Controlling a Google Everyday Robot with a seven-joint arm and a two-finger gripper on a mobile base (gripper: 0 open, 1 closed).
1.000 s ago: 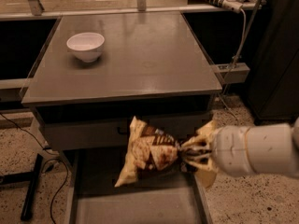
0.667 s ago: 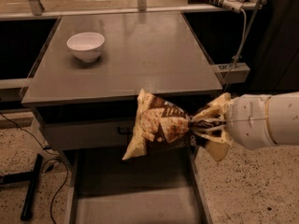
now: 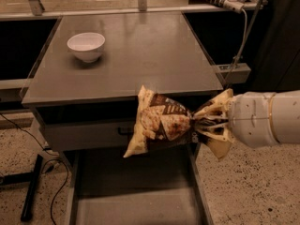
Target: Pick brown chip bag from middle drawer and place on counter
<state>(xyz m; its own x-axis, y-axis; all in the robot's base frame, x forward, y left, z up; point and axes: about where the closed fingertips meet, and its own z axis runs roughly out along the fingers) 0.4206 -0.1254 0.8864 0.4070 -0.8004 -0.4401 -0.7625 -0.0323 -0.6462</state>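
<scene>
Grey square counter at 12 o'clock; shallow grey metal middle drawer open at 6. Crinkly brown chip bag hangs above drawer. Gripper at 3 o'clock, jaws pinching bag's end. Step: transfer. Next: raise, carry toward 12.

Robot lab, end effector at rt, loose cables

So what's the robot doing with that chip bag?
The robot's gripper is shut on one end of the brown chip bag, holding it in the air above the open middle drawer, just in front of the counter. The bag isn't on the counter yet. A white bowl sits on the counter too.
</scene>
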